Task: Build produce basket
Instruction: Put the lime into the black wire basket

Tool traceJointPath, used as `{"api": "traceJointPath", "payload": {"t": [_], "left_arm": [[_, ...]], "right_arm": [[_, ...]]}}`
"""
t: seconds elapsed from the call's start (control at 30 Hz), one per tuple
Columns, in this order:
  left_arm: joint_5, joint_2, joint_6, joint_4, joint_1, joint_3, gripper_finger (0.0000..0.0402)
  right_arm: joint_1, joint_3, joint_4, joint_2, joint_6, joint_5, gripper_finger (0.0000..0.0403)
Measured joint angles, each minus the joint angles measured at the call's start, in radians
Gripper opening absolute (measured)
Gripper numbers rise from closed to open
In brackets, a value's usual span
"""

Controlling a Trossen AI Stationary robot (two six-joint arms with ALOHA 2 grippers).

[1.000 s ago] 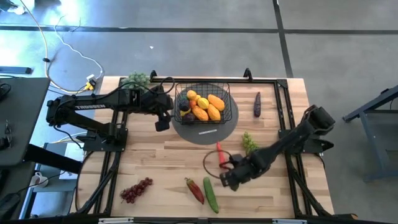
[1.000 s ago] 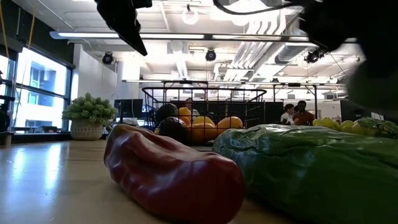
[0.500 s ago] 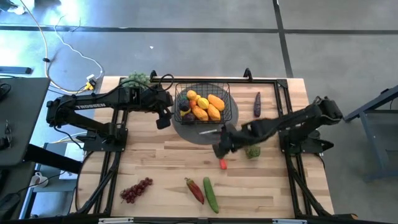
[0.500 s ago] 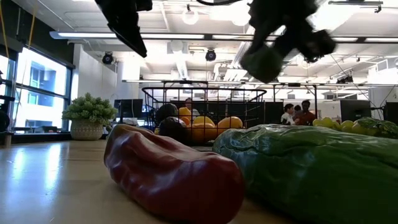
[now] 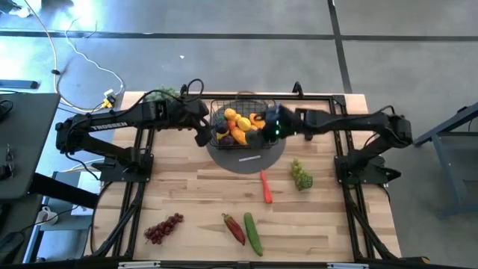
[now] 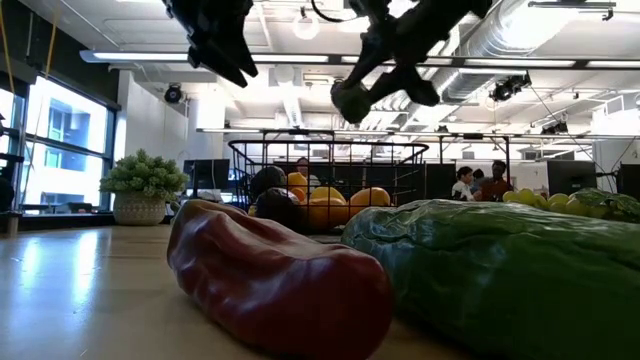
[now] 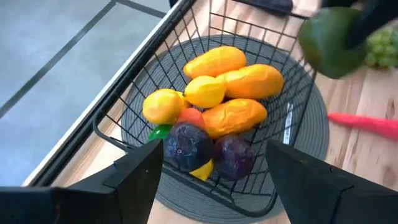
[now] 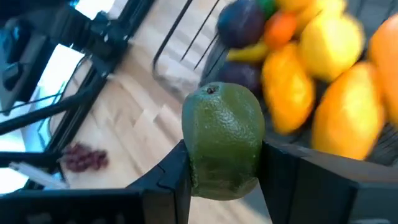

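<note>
Basket [image 5: 243,124] near desk [image 5: 187,202] far edge, centred, on grey disc [image 5: 246,158]; holds lemons [image 7: 204,91], mangoes [image 7: 252,81], dark purple fruit [image 7: 188,147]. Right tool [image 8: 221,163] clamped on green avocado [image 8: 224,140], above basket's right side. Left tool [image 7: 214,163] open, at basket's left rim. Chilli [image 5: 265,187], green grapes [image 5: 301,174], purple grapes [image 5: 163,228], cucumber [image 5: 253,233] scattered toward near edge.

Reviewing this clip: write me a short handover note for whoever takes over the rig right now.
Right gripper: shut on the avocado, held in the air over the basket.
Left gripper: open, empty, hovering at the basket's left side.
Done: mangoes, lemons and dark purple fruits lie in the basket.
Left: release the avocado into the basket, then collect what lies on the table: green grapes, red chilli, cucumber, red pepper, purple grapes.
</note>
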State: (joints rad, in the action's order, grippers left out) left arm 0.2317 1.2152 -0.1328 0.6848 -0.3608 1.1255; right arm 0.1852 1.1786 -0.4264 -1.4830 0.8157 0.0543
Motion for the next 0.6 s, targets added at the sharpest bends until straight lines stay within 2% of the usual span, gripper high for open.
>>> {"api": "traceJointPath", "payload": {"t": [0.17,0.3,0.6], "left_arm": [[0.006,0.0,-0.066,-0.004,-0.008,0.0,0.0271],[0.053,0.0,-0.108,-0.003,-0.008,0.0,0.0271],[0.122,0.0,-0.141,-0.003,-0.008,0.0,0.0271]], "right_arm": [[0.122,0.0,0.027,0.0,-0.103,0.037,0.0116],[0.196,0.0,0.062,-0.005,-0.196,0.063,0.0116],[0.264,0.0,0.228,-0.039,-0.495,0.061,0.0116]]}}
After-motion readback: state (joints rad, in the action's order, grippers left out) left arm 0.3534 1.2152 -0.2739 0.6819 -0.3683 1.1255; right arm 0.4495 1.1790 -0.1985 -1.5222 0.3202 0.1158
